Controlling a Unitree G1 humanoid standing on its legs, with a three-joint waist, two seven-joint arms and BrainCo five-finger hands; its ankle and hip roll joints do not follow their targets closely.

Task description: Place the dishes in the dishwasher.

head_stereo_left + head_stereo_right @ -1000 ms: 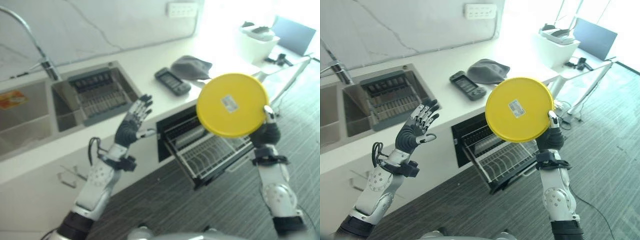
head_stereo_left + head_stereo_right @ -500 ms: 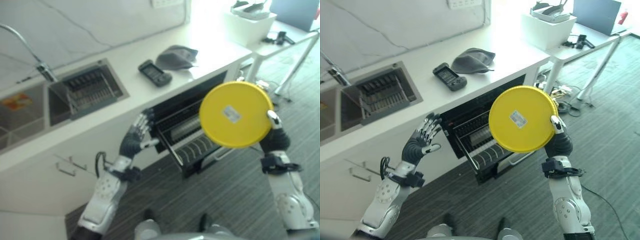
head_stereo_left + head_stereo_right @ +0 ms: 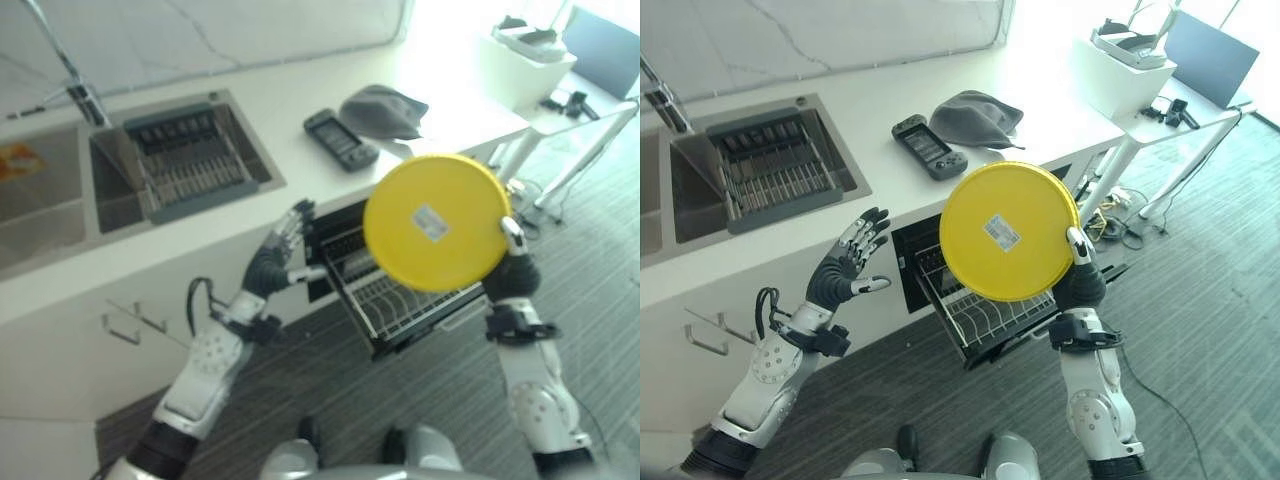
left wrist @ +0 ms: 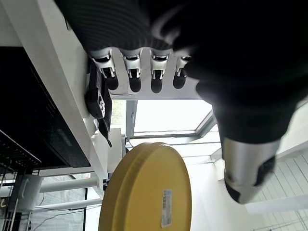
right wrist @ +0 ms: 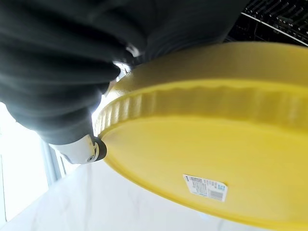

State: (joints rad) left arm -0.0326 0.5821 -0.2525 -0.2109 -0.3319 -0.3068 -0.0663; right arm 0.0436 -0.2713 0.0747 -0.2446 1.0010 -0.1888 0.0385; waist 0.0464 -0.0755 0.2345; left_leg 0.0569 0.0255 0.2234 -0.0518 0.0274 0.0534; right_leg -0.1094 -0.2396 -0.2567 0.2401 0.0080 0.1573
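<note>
One yellow plate (image 3: 1008, 230) up in the air, underside with a white sticker facing the camera, held upright above the pulled-out dishwasher rack (image 3: 985, 318). Right hand (image 3: 1078, 278) grips it at the lower right edge, thumb hooked over the rim, fingers behind the plate. Plate not touching the rack. Rack is a wire basket sticking out of the open dishwasher (image 3: 915, 262) under the white counter (image 3: 880, 190).

Left hand (image 3: 847, 265) is free, fingers spread and straight, holding nothing, raised in front of the counter edge just left of the dishwasher opening.

On the counter: dark handheld controller (image 3: 928, 147) and grey folded cloth (image 3: 978, 117) beside it, both behind the plate. Sink (image 3: 765, 165) at left with a dark dish rack inside, tap (image 3: 60, 65) behind it.
</note>
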